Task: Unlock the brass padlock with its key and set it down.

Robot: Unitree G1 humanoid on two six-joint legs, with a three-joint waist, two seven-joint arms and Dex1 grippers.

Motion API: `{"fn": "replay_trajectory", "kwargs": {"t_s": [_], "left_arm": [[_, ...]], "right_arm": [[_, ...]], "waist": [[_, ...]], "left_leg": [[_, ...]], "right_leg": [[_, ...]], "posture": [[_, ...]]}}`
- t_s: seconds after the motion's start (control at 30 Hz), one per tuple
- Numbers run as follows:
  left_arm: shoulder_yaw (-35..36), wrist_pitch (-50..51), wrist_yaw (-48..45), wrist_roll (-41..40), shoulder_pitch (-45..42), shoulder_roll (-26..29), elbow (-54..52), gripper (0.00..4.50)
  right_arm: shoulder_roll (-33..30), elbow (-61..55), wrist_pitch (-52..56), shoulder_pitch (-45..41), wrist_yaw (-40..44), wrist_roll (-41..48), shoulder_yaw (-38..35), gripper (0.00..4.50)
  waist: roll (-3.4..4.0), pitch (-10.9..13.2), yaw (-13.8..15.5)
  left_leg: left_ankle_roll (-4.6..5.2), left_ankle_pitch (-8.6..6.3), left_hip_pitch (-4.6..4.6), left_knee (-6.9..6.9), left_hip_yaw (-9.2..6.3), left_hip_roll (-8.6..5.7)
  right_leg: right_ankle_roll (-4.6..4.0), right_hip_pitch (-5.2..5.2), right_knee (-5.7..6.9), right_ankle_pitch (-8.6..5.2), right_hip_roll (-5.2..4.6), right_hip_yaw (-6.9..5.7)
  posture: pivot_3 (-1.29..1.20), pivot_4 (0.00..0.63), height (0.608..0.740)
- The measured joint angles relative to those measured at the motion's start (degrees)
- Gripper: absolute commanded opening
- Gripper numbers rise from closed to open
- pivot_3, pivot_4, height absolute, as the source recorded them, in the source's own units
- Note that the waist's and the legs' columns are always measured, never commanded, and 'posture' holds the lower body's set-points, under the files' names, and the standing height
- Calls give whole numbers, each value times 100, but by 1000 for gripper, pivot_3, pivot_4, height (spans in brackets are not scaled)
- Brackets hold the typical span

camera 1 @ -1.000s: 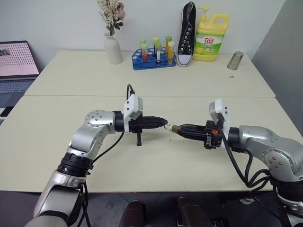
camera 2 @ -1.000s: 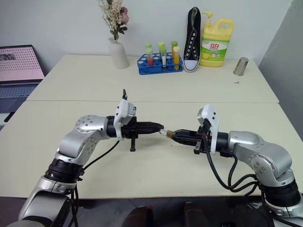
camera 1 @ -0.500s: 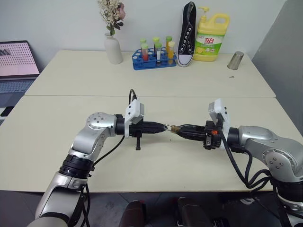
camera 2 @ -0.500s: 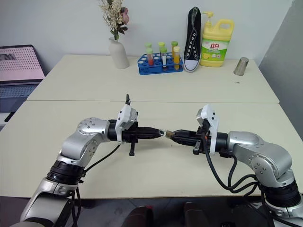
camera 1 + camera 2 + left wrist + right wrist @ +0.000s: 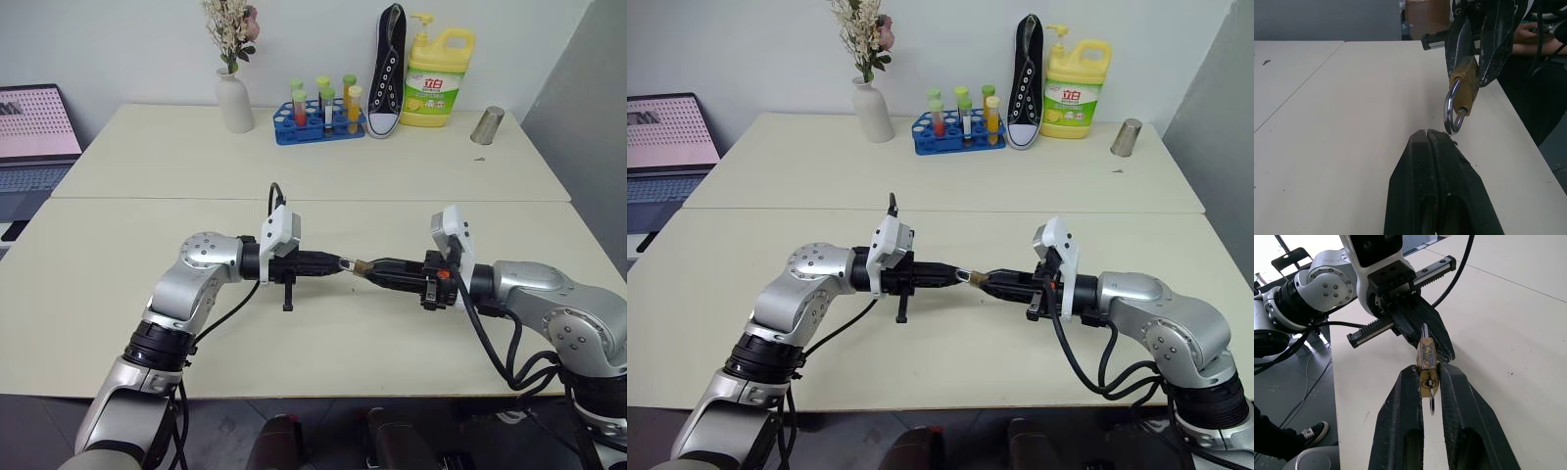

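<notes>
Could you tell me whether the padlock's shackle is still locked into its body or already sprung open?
Cannot tell. The brass padlock sits clamped between the right gripper fingers. Its shackle loops toward the shut left gripper, but where its ends meet the body is unclear.

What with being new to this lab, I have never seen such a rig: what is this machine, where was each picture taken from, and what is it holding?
It is a humanoid robot with two metal arms, each ending in a black two-fingered claw. Two pictures come from the cameras in its head, looking down over its arms. The other two come from small cameras on its wrists, looking along the fingers.

The right claw grips the brass padlock above the table, shackle towards the left claw. That one is shut, its tip right at the lock. The key is the thin piece between the right claw's fingers.

At the table's far edge stand a vase of dried flowers, a blue test-tube rack, a black sneaker, a yellow detergent bottle and a metal cup.
</notes>
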Motion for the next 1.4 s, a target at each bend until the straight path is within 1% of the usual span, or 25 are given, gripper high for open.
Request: {"fn": "replay_trajectory", "kwargs": {"t_s": [0.27, 0.53, 0.67, 0.87, 1.4], "left_arm": [[104, 234, -3, -192, 7, 3, -314, 0], [104, 637, -174, -298, 180, 200, -675, 0], [114, 954, -205, -494, 179, 220, -828, 0], [289, 1453, 7, -871, 111, 127, -911, 0], [396, 1642, 245, -983, -41, 17, -934, 0]], "right_arm": [[0, 16, -16, 3, 78, -110, 11, 140], [-3, 19, -18, 27, 96, -124, 11, 140], [-4, 20, -18, 27, 116, -128, 12, 140], [-4, 28, -19, 28, 127, -170, 14, 140], [-4, 51, -19, 42, 160, -184, 17, 140]], "waist": [[0, 0, -1], [0, 0, -2], [0, 0, -2], [0, 0, -2], [0, 0, -3]], "left_leg": [[0, 0, 0, 0, 0, 1], [0, 0, 0, 0, -1, 0], [0, 0, 0, 0, -1, 1], [0, 0, 0, 0, -1, 0], [0, 0, 1, 0, 0, 0]], "right_leg": [[0, 0, 0, 0, 0, 0], [0, 0, 0, 0, 0, 0], [0, 0, 0, 0, 0, -1], [1, 0, 0, 0, 0, -1], [0, 0, 0, 0, 0, 1]], "posture": [[0, 150, 740], [0, 150, 740], [0, 150, 740], [0, 150, 740], [0, 150, 740]]}}
